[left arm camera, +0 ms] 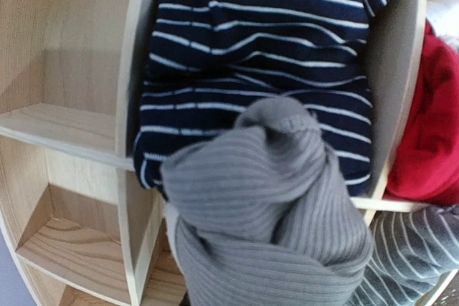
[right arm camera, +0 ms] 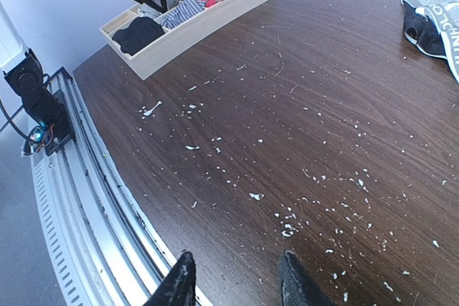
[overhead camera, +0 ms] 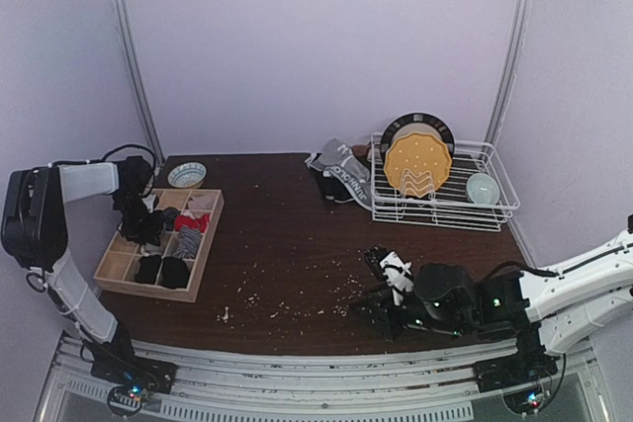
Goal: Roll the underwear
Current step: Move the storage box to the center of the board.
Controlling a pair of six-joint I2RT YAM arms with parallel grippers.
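Hovering over the light wooden tray with divided compartments, the left gripper sat at the left side of the dark brown wooden table. In the left wrist view a bunched roll of grey ribbed underwear filled the foreground. It lay over a navy roll with white stripes and across the tray's dividers. The fingers were hidden behind the grey cloth, so I could not tell whether they pinched it.

A red roll sat in the neighbouring compartment. A grey roll with white stripes lay below the red one. Two black rolls occupied the near compartments.

More underwear lay well apart at the far side of the table. This was a loose heap of grey and black briefs with a white-lettered waistband, just beside the white wire dish rack.

The right gripper was low over the near edge of the table. Its two black fingers were spread apart with nothing between them. White crumbs were scattered over the wood ahead of it.
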